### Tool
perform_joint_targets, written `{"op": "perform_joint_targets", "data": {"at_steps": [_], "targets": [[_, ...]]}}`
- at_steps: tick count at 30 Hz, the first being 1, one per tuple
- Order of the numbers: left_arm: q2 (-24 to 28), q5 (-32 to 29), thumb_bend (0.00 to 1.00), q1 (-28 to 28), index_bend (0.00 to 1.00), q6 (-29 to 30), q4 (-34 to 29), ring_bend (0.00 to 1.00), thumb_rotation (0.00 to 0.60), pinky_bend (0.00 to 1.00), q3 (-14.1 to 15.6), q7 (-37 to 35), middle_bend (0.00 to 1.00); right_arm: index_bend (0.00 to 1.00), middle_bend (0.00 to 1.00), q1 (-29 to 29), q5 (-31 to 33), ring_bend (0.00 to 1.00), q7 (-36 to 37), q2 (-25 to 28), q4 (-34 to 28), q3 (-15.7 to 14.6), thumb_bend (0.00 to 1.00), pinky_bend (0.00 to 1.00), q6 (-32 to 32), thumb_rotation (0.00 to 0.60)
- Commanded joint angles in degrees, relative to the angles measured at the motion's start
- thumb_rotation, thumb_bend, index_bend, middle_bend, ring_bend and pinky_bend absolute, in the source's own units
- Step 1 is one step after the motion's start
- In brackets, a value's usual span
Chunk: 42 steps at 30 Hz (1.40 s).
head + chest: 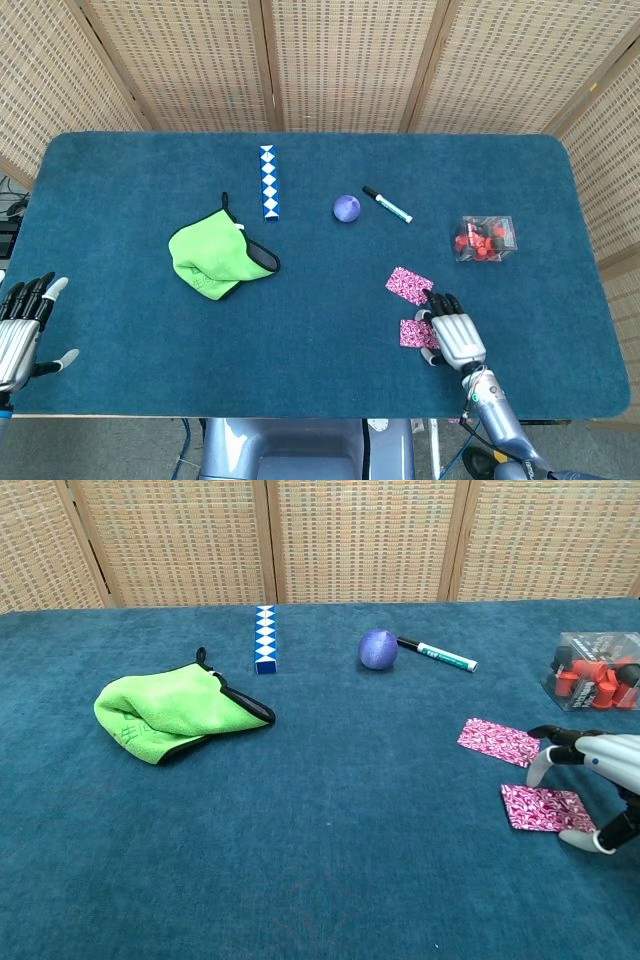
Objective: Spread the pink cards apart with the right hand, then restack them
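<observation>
Two pink patterned cards lie apart on the blue cloth. The far card (409,284) (498,741) sits flat and free. The near card (413,333) (545,808) lies partly under my right hand (455,338) (598,785), whose fingers are spread and arched over the card's right edge, thumb down beside it. Whether the fingertips press the card I cannot tell. My left hand (22,331) hangs at the table's left front edge, fingers apart, holding nothing; only the head view shows it.
A green cloth (216,259) lies left of centre. A blue-white zigzag strip (268,181), a purple ball (347,208) and a marker (387,204) sit at the back. A clear box of red pieces (484,239) stands just behind the right hand.
</observation>
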Motion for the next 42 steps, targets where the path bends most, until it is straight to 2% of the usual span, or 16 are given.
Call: {"op": "perform_joint_targets", "data": {"at_steps": [1,9,18,24,29,42], "targets": [[-0.01,-0.01,0.04,-0.02,0.00,-0.02,0.00,0.00,0.600,0.00,-0.01,0.02,0.00,0.65,0.01,0.08,0.12,0.00,0.05,0.02,-0.19,0.25,0.34,0.01,0.00,0.600],[0.02,-0.02,0.04,-0.01,0.00,-0.05,-0.04,0.00,0.600,0.00,0.00,-0.01,0.00,0.65,0.01,0.76,1.62,0.00,-0.25,-0.08,-1.18,2.24,0.34,0.01,0.09,0.600],[0.05,-0.03,0.04,-0.01,0.00,-0.07,-0.08,0.00,0.600,0.00,0.00,-0.10,0.00,0.65,0.01,3.80,7.84,0.00,-4.37,-1.54,-2.40,7.41,0.34,0.01,-0.54,0.600],[0.13,-0.08,0.04,-0.06,0.00,-0.20,-0.14,0.00,0.600,0.00,0.01,-0.18,0.00,0.65,0.01,7.22,15.21,0.00,-9.31,-4.30,-0.05,11.89,0.35,0.01,-0.74,0.600],[0.22,-0.19,0.04,-0.13,0.00,-0.40,-0.14,0.00,0.600,0.00,-0.01,-0.30,0.00,0.65,0.01,10.50,23.73,0.00,-13.81,-7.80,5.47,15.00,0.34,0.01,-1.61,0.600],[0.29,-0.28,0.04,-0.14,0.00,-0.47,-0.28,0.00,0.600,0.00,0.00,-0.32,0.00,0.65,0.01,13.20,27.62,0.00,-16.72,-11.35,9.87,14.73,0.34,0.01,-0.57,0.600]]}}
